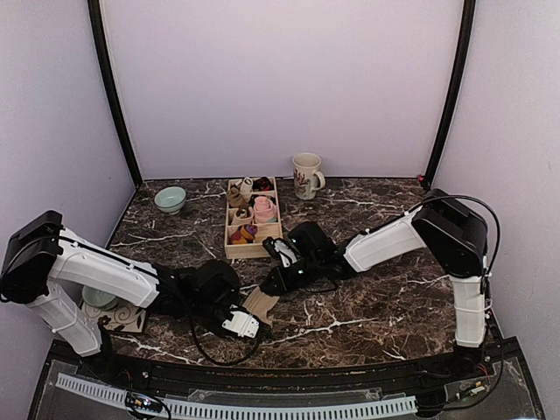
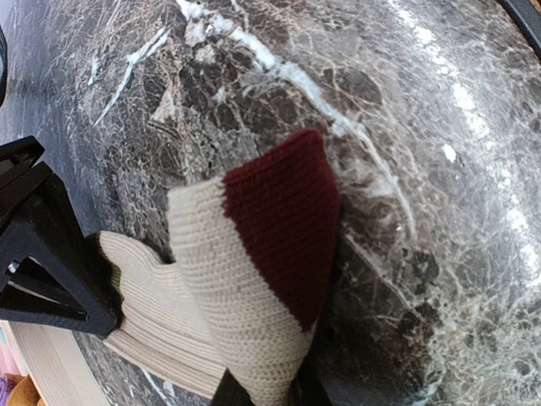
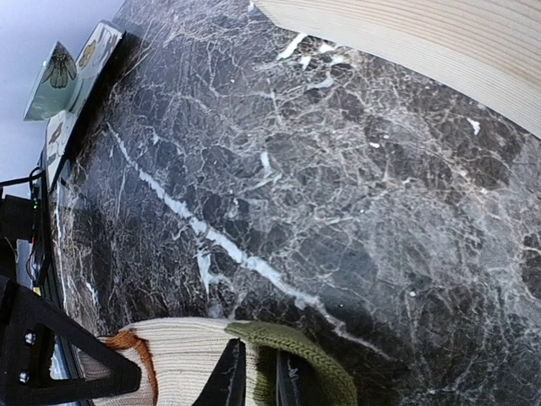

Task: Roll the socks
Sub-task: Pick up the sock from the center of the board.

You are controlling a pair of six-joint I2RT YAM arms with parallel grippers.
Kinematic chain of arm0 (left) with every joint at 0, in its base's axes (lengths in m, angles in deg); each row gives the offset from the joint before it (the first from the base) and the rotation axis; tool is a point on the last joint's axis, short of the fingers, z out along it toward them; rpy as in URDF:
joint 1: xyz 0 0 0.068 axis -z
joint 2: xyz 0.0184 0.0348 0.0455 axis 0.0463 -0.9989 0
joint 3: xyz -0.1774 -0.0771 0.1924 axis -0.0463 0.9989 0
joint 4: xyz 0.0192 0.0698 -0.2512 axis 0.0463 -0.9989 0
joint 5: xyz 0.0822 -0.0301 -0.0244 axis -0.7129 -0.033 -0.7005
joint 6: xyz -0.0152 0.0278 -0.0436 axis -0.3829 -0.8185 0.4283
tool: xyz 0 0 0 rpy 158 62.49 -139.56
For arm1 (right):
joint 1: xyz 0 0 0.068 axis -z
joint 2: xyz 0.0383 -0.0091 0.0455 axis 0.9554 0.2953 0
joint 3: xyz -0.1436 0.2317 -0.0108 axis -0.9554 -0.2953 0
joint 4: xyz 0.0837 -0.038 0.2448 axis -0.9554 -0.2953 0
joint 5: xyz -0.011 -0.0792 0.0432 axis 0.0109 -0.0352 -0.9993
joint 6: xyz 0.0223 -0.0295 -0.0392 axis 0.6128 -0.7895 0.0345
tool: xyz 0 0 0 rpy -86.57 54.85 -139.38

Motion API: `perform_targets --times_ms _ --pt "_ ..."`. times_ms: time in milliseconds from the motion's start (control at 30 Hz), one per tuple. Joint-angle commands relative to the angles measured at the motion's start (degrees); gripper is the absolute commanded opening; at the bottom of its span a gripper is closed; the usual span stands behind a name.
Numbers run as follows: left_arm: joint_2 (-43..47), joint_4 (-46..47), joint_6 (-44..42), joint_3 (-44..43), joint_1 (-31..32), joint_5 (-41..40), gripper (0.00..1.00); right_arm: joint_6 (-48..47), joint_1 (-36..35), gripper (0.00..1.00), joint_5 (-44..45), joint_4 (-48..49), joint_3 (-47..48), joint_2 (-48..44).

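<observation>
- With the left tool (image 2: pixel 265 394), jaws closed tight, pinches the beige sock (image 2: pixel 245 296) just below its dark red toe (image 2: pixel 283 220).
- Holds that end lifted and folded over, the toe hanging clear of the marble surface (image 2: pixel 439 169).
- With the right tool (image 3: pixel 258 385), jaws nearly together, nips the sock's other end at the olive-green cuff (image 3: pixel 296 347), next to an orange-brown patch (image 3: pixel 135 351) on the ribbed knit.
- Seen from above, brings both tools close together and face to face, with only the sock between them.
- Places the sock near the front middle of the surface, just in front of the wooden box (image 1: pixel 229 249) and apart from it.
- Farther back, inside that box's compartments, shows small rolled bundles, among them a pink bundle (image 1: pixel 264 208).
- Beside the box's back end, to its right, shows a pale mug (image 1: pixel 306 175) standing upright.
- To the box's left, shows a pale green bowl (image 1: pixel 170 199), well apart from both tools.
</observation>
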Motion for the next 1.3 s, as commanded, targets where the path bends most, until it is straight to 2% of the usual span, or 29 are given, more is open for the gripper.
perform_targets --times_ms 0,133,267,400,600,633,667,700,733,900,1033,1133,1267 --pt "-4.7 -13.4 1.0 -1.3 -1.3 7.4 0.00 -2.8 1.4 0.14 3.5 -6.6 1.2 2.9" --pt "-9.1 -19.6 4.2 -6.6 -3.7 11.5 0.00 -4.4 2.7 0.15 3.8 -7.0 3.5 2.3" --pt "-11.8 -21.9 3.5 -8.3 -4.3 13.1 0.00 -3.4 3.8 0.24 7.0 -2.0 -2.9 -2.9" --pt "-12.8 -23.0 3.8 -9.4 -4.6 15.4 0.00 -5.3 3.9 0.34 13.7 -3.4 -7.4 -10.1" --pt "-15.2 -25.6 4.1 -11.9 -6.5 18.8 0.00 -6.9 4.0 0.36 19.5 2.7 -18.7 -22.8" --pt "-15.6 -26.8 3.7 -12.6 -6.9 19.8 0.00 -8.1 3.9 0.47 18.9 4.2 -20.7 -25.1" --pt "-16.0 -28.2 2.9 -13.4 -7.2 21.1 0.00 -9.5 3.6 0.62 18.0 5.7 -22.6 -27.1" --pt "-16.3 -29.8 2.1 -14.1 -7.7 22.6 0.00 -11.6 3.0 0.93 17.3 7.3 -25.6 -30.4" --pt "-16.8 -30.6 1.7 -14.8 -8.2 23.8 0.00 -13.6 2.0 0.99 17.7 8.1 -27.5 -32.9" --pt "-19.7 -32.8 3.6 -18.1 -10.2 25.5 0.00 -17.0 -2.7 1.00 21.1 5.5 -32.1 -40.6" --pt "-20.6 -35.0 3.8 -19.2 -10.8 26.9 0.00 -16.8 -7.3 1.00 29.3 3.1 -33.9 -44.7" --pt "-21.5 -36.5 3.3 -20.0 -11.1 27.5 0.00 -9.7 -6.0 1.00 38.2 5.3 -38.1 -47.8" --pt "-24.1 -39.5 3.1 -22.3 -11.7 27.9 0.00 -5.0 -2.5 1.00 43.3 6.9 -41.3 -50.4"
